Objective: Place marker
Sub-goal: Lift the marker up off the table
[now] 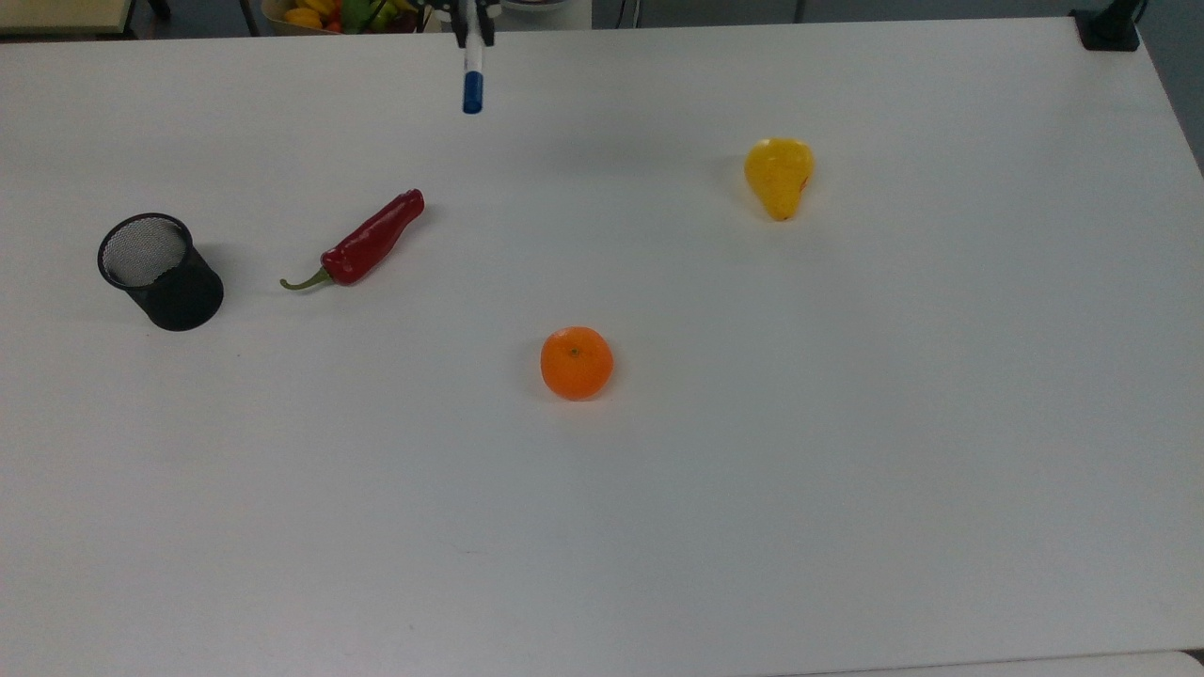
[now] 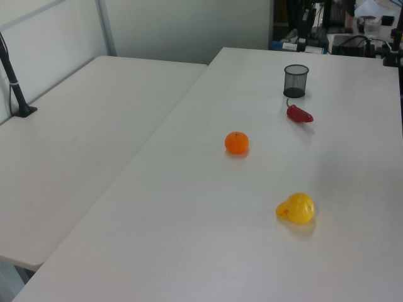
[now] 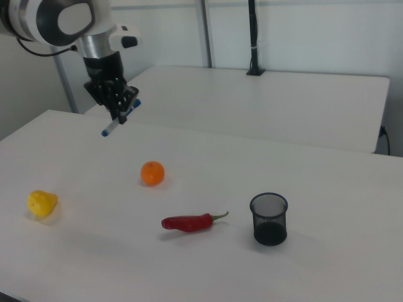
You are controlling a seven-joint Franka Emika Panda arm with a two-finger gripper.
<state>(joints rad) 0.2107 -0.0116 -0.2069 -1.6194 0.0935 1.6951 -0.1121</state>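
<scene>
The gripper (image 3: 121,110) pinches the marker (image 3: 119,119) mid-barrel, high above the counter (image 3: 327,189). In the right view the marker looks slanted; the top view shows its blue cap toward the orange (image 1: 577,363).

Bare table (image 1: 847,470) lies open around chilli (image 1: 372,240), orange (image 1: 576,363), cup (image 1: 160,271).

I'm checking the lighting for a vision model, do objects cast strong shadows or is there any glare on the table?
Top view: soft, faint shadows beside the black mesh cup and round orange fruit. Right view: a diffuse shadow around the red chilli pepper; no glare on the white table.
</scene>
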